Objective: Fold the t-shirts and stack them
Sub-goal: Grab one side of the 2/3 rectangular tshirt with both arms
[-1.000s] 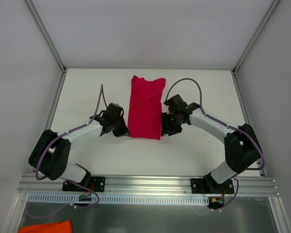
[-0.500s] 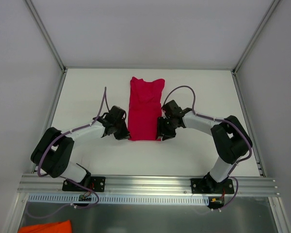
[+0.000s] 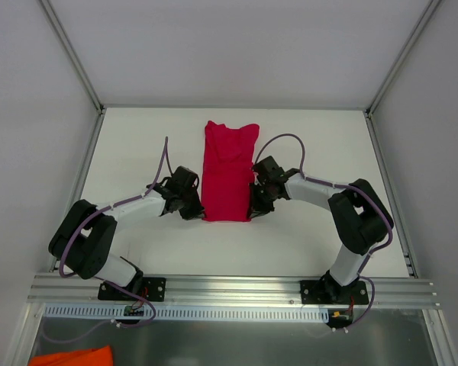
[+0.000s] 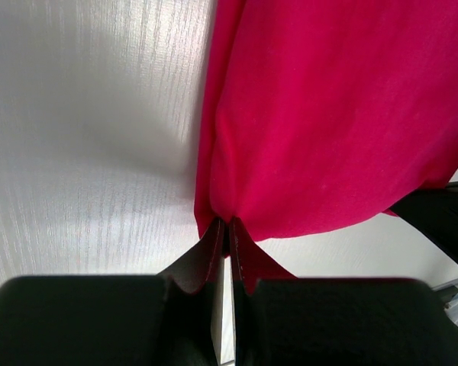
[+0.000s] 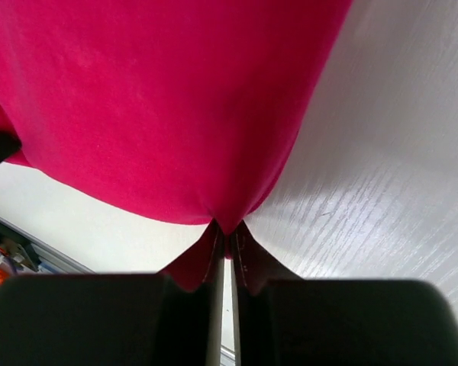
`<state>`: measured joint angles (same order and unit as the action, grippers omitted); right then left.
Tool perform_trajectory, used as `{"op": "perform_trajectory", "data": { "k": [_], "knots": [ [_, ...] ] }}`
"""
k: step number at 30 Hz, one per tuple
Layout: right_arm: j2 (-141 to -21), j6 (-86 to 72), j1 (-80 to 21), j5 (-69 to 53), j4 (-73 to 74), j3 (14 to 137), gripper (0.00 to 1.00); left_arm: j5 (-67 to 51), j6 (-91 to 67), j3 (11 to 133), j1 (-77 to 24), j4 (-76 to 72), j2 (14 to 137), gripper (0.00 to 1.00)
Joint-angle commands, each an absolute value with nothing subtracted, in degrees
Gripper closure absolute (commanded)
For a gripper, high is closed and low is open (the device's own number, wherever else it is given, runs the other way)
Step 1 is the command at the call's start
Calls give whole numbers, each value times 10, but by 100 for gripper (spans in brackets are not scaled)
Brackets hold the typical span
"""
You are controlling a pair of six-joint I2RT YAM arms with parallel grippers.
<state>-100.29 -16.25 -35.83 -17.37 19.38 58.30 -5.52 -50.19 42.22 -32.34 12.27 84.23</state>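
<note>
A crimson-red t-shirt [image 3: 227, 169] lies folded into a long narrow strip down the middle of the white table. My left gripper [image 3: 197, 215] is shut on its near left corner; the left wrist view shows the red fabric [image 4: 328, 122] pinched between the jaws of that gripper [image 4: 228, 223]. My right gripper [image 3: 252, 215] is shut on the near right corner; the right wrist view shows the fabric [image 5: 160, 99] bunched into the tips of that gripper [image 5: 227, 229]. The near hem is held slightly off the table.
White walls with metal frame posts [image 3: 75, 53] enclose the table [image 3: 130, 145] on three sides. An aluminium rail [image 3: 229, 288] runs along the near edge. An orange cloth [image 3: 70, 357] lies below it at the bottom left.
My right gripper has closed on the shirt's near right corner, and both grippers have moved slightly toward me. The right forearm has swung in nearer the middle.
</note>
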Motion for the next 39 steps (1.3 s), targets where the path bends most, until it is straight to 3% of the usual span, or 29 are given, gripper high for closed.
{"op": "perform_trajectory", "data": {
  "k": [1,13,25,39],
  "knots": [
    [-994,-154,-362,-166,216,594,99,-52,-504,417,-331,127,843,100],
    [-840,-123,-361,-153,330,548,99,-48,-513,403,-344,173,766,100],
    [-808,-98,-365,-193,380,534,99,-43,-552,371,-391,212,698,100],
    [-672,-87,-367,-150,415,495,99,42,-602,392,-461,287,590,100]
  ]
}}
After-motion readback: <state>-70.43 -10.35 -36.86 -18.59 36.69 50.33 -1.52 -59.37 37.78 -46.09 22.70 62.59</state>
